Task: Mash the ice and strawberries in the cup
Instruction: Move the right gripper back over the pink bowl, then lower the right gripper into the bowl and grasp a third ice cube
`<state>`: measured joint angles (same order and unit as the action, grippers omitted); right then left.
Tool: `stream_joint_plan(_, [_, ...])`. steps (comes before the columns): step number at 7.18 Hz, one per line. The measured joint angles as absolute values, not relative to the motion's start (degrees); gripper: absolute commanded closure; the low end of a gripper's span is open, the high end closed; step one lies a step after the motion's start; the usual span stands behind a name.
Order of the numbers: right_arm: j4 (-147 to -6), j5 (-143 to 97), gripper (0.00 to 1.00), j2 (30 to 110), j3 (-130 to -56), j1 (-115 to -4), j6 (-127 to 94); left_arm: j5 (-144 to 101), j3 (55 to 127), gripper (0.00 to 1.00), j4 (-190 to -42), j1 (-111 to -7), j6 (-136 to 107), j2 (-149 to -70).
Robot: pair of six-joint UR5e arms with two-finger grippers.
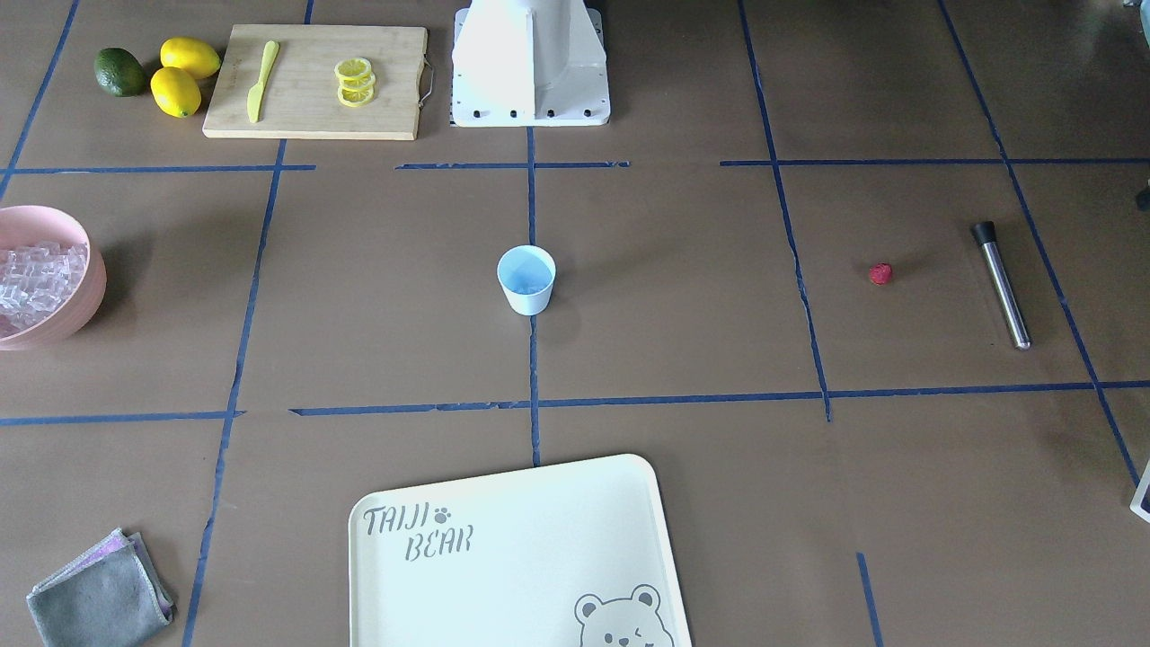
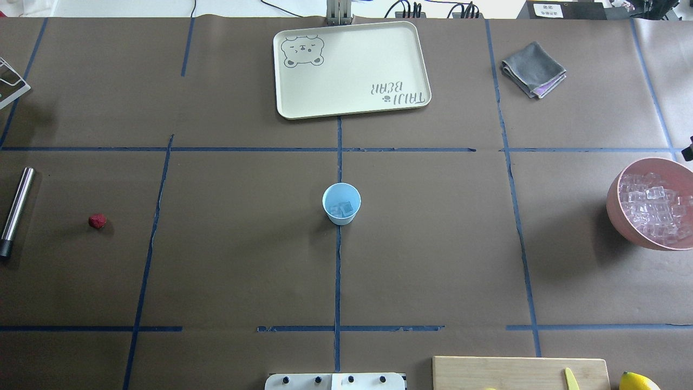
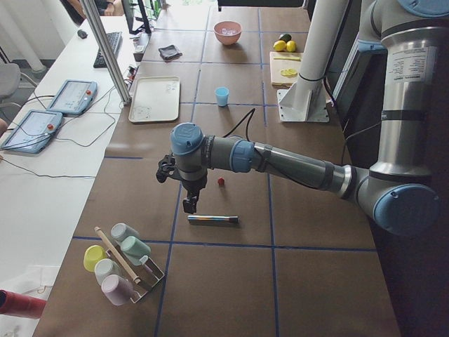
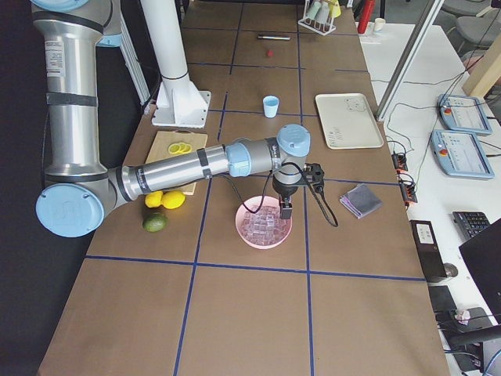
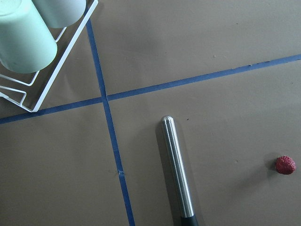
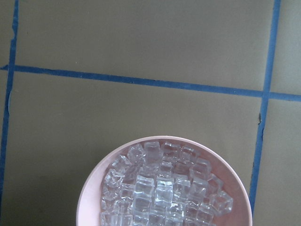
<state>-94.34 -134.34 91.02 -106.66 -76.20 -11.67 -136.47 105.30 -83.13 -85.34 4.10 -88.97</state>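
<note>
The pale blue cup (image 2: 341, 203) stands upright at the table's middle and also shows in the front view (image 1: 526, 280). A few ice cubes (image 2: 343, 208) lie in it. More ice (image 6: 160, 188) fills the pink bowl (image 2: 614, 208). The red strawberry (image 2: 97, 220) lies alone on the table, seen too in the left wrist view (image 5: 285, 165). A steel muddler (image 5: 178, 174) lies beside it. My left gripper (image 3: 189, 203) hangs over the muddler's end. My right gripper (image 4: 286, 210) hangs over the bowl. Both show only in side views, and both are open.
A cream tray (image 2: 352, 67) lies at the far middle and a grey cloth (image 2: 533, 69) at the far right. A cutting board (image 1: 314, 81) holds lemon slices and a yellow knife, with lemons (image 1: 184, 76) and an avocado (image 1: 120, 72) beside it. A cup rack (image 3: 119, 263) stands near the left gripper.
</note>
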Motion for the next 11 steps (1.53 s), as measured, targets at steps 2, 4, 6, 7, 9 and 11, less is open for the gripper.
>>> stream_joint_plan(2, [-94.3, -134.2, 0.01, 91.8, -105.7, -73.1, -12.9, -137.3, 105.3, 0.00, -84.0, -85.3, 3.9, -89.0])
stream_joint_plan(4, [-94.2, -134.1, 0.02, 92.1, -104.4, -71.6, -13.4, -137.5, 105.3, 0.00, -84.2, -85.3, 3.9, -88.9])
stream_joint_plan(6, [-94.1, -134.0, 0.02, 92.2, -103.2, -70.4, -13.5, -137.6, 105.4, 0.00, -84.2, -85.3, 4.0, -88.9])
stream_joint_plan(7, [-93.1, -133.9, 0.03, 92.2, -102.2, -70.1, -13.5, -137.6, 105.5, 0.00, -84.2, -85.3, 4.0, -88.9])
stream_joint_plan(9, [-88.1, -133.7, 0.05, 92.1, -99.2, -69.0, -16.3, -137.6, 105.9, 0.00, -84.2, -85.3, 4.0, -88.9])
stream_joint_plan(11, [-84.0, -133.4, 0.14, 92.6, -97.7, -67.1, -20.7, -137.6, 106.1, 0.00, -84.2, -85.3, 4.0, -88.9])
